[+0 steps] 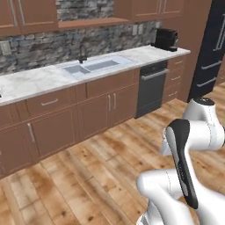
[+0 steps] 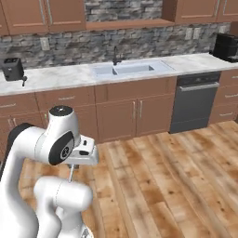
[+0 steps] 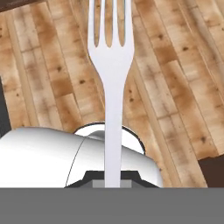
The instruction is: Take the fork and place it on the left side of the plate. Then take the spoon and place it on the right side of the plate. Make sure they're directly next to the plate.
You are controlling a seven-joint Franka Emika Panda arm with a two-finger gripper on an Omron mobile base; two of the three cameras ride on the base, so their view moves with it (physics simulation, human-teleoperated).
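Observation:
The fork (image 3: 112,65) is pale silver and stands straight up the middle of the hand view, tines at the top, over the wooden floor. Its handle runs down into my gripper (image 3: 113,180), which is shut on it. In the right base view my gripper (image 2: 76,163) is tucked close to the arm at the lower left. The fork (image 2: 70,175) hangs from it there as a thin pale sliver pointing down at the floor. The plate and the spoon are out of view.
A marble counter (image 1: 39,79) with a sink (image 2: 128,69) runs along the far wall above brown cabinets. A dishwasher (image 2: 193,104) stands to its right, with a coffee machine (image 1: 166,39) above it. A toaster (image 2: 13,69) sits at the counter's left. Wooden floor (image 2: 167,186) lies between.

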